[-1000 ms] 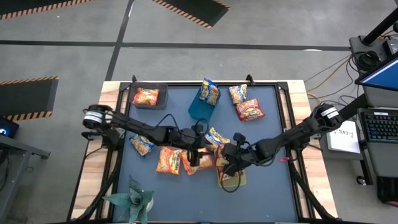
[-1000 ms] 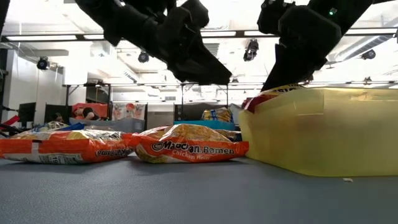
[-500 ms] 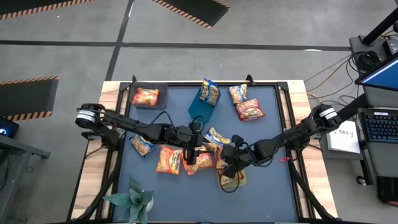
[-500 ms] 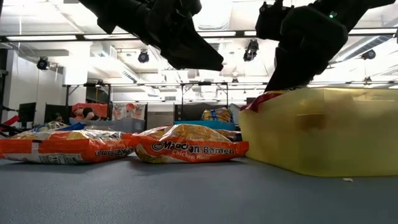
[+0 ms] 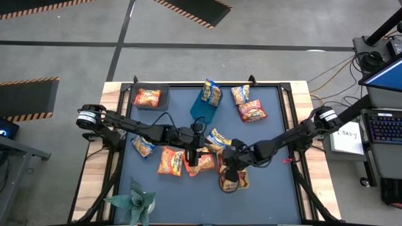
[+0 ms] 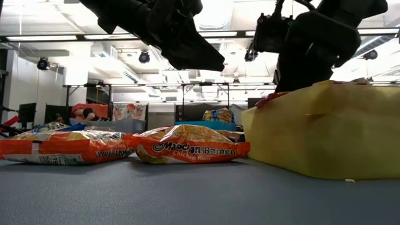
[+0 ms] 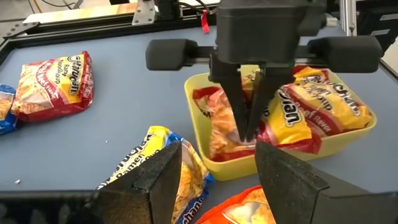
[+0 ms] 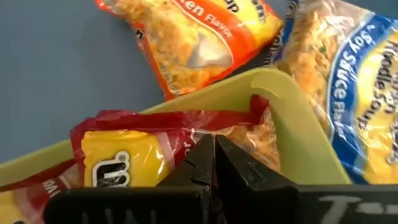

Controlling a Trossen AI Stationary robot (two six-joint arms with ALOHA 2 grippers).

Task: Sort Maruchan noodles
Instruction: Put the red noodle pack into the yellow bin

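A red noodle packet [image 7: 230, 127] sits under the closed right tool [image 7: 249, 134] inside the yellow-green bin [image 7: 202, 109]; the left tool [image 7: 214, 171] hovers released nearby.

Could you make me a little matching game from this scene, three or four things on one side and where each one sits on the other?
Things:
1. red noodle packet
2. blue bin
3. grey bin
4. right claw

Places:
A. far left corner of the table
B. inside the yellow-green bin
C. middle of the far edge
D. closed, reaching down into the yellow-green bin

Pairs: 1-B, 2-C, 3-A, 4-D
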